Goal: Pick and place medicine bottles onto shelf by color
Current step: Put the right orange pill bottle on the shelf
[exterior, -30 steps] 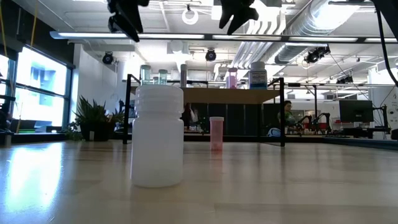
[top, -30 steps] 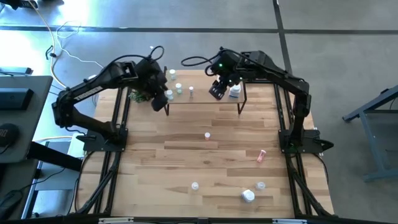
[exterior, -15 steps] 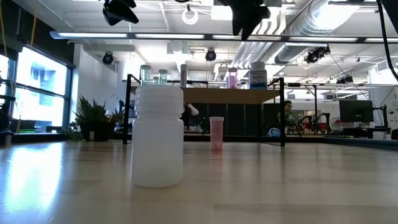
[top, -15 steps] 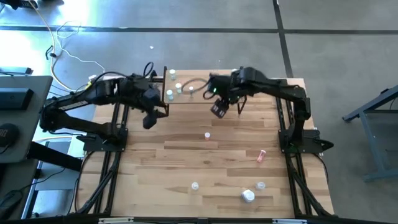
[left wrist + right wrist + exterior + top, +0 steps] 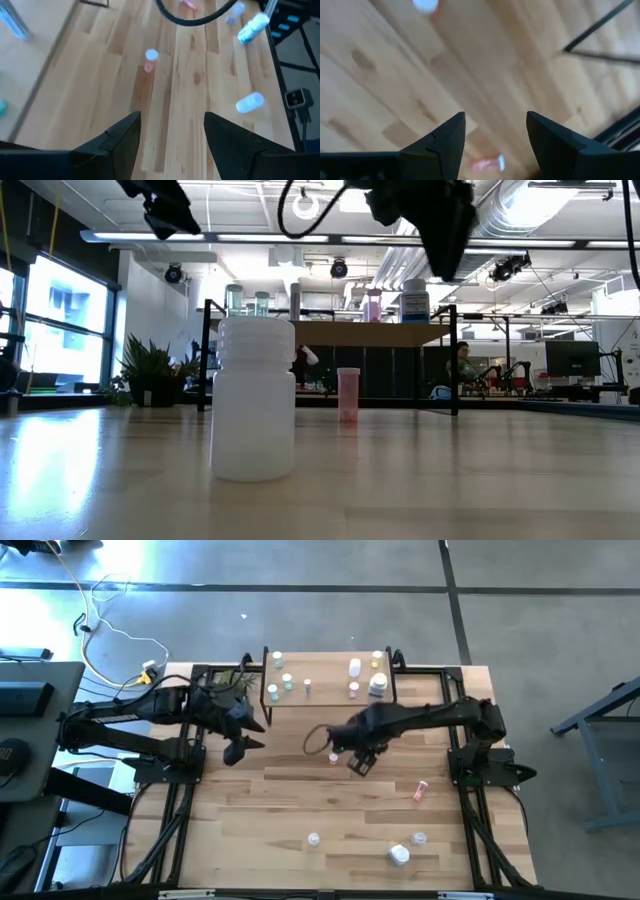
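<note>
High view: eight medicine bottles sit on the shelf (image 5: 330, 695) at twelve o'clock; five wait on the table, and my right gripper (image 5: 360, 761) hangs by the pink bottle (image 5: 333, 757). Right wrist view: my fingers are partly open, empty. Left wrist view: my left gripper (image 5: 170, 135) is equally spread, idle.

Pale wood-plank tabletop (image 5: 300, 800) with a smooth, slightly glossy finish. The shelf (image 5: 325, 690) is a light wood board on thin black metal legs. The nearest medicine bottle (image 5: 254, 400) is white, smooth matt plastic. Both grippers' fingers (image 5: 117, 145) look like dark matt plastic.
</note>
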Available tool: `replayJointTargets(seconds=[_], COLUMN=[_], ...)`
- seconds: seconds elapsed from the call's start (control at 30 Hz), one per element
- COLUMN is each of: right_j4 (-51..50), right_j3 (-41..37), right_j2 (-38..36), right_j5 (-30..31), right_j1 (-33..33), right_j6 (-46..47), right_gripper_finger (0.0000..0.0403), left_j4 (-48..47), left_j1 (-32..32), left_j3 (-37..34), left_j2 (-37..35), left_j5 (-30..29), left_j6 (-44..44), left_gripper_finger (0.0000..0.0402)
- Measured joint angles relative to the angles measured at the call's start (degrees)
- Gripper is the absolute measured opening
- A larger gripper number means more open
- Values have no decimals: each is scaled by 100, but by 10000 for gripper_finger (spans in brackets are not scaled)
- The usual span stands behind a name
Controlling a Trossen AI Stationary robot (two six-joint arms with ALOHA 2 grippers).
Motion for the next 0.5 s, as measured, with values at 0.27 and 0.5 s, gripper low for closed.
replayJointTargets(seconds=[0.27,0.5], right_j4=[25,-42], right_j3=[-581,-1005], right_j2=[-2,-6], right_j5=[-750,-1156], right_j1=[626,1166], right_j6=[878,1678], right_gripper_finger=[202,202], left_j4=[-2,-27], left_j1=[-146,-285], left_j3=[-28,-28], left_j2=[-27,-25], left_j5=[1,1], left_j6=[2,2], left_gripper_finger=[209,209])
